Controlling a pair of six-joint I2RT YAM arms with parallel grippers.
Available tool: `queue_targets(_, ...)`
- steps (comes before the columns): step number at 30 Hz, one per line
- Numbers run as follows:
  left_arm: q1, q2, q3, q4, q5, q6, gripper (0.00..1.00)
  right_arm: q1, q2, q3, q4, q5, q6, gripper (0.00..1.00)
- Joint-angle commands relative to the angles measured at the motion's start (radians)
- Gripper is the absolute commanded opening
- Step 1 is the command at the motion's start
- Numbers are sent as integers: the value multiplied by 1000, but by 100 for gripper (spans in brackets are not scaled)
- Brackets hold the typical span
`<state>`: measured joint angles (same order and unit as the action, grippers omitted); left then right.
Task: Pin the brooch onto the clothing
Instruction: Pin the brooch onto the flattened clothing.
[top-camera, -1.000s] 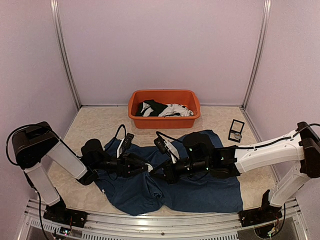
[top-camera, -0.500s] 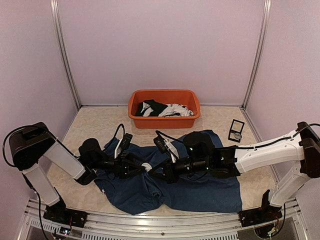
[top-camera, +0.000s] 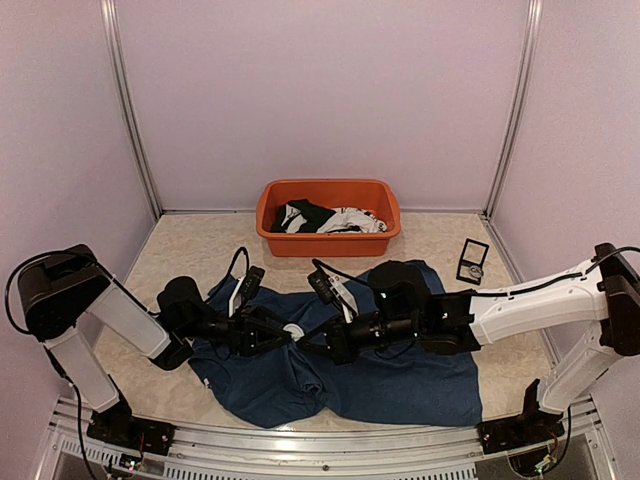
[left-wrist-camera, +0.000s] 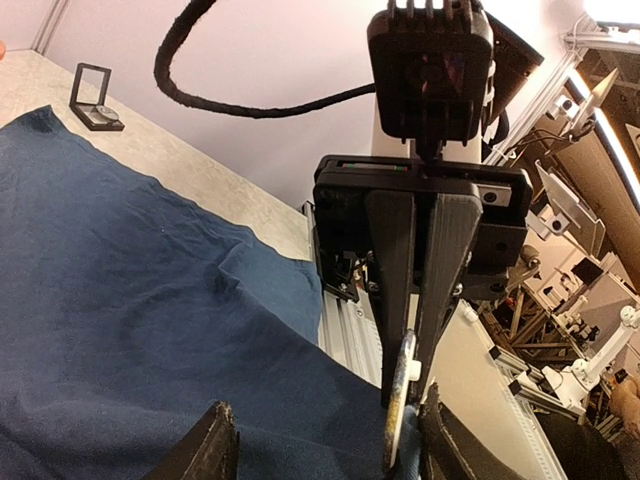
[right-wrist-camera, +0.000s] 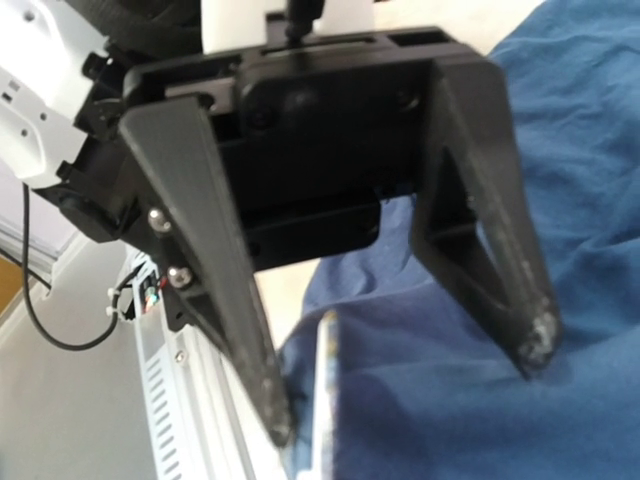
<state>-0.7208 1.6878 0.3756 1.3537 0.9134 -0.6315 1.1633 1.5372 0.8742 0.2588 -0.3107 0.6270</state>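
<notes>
The navy T-shirt (top-camera: 400, 375) lies spread and rumpled on the table; it also shows in the left wrist view (left-wrist-camera: 130, 300) and the right wrist view (right-wrist-camera: 560, 200). The brooch (top-camera: 293, 330), a round white disc, sits between the two grippers over a raised fold. In the left wrist view the right gripper (left-wrist-camera: 412, 375) points down and is shut on the brooch (left-wrist-camera: 403, 395), seen edge-on at the fabric. My left gripper (left-wrist-camera: 335, 450) is partly open, its right fingertip beside the disc. The right wrist view shows the left gripper (right-wrist-camera: 405, 388) open, facing the brooch (right-wrist-camera: 325, 390). The grippers also show from above, left (top-camera: 272, 330) and right (top-camera: 322, 345).
An orange tub (top-camera: 272, 232) with black and white garments stands at the back centre. A small black framed case (top-camera: 472, 262) lies open at the right, also in the left wrist view (left-wrist-camera: 95, 100). The metal front rail (top-camera: 320, 455) runs along the near edge. Cables loop above both wrists.
The left gripper has drawn back slightly to the left, and the white brooch now shows more plainly between the grippers. The right arm has hardly moved.
</notes>
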Motion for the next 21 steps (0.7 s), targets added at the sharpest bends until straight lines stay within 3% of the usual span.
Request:
queue_targets(1,4,12,-4,61,-60,5,55,-2,5,31,28,-30,6,0)
queue_targets(21,-11,28,0,41,-127,-3,50,1,26,39,27,-25,8,0)
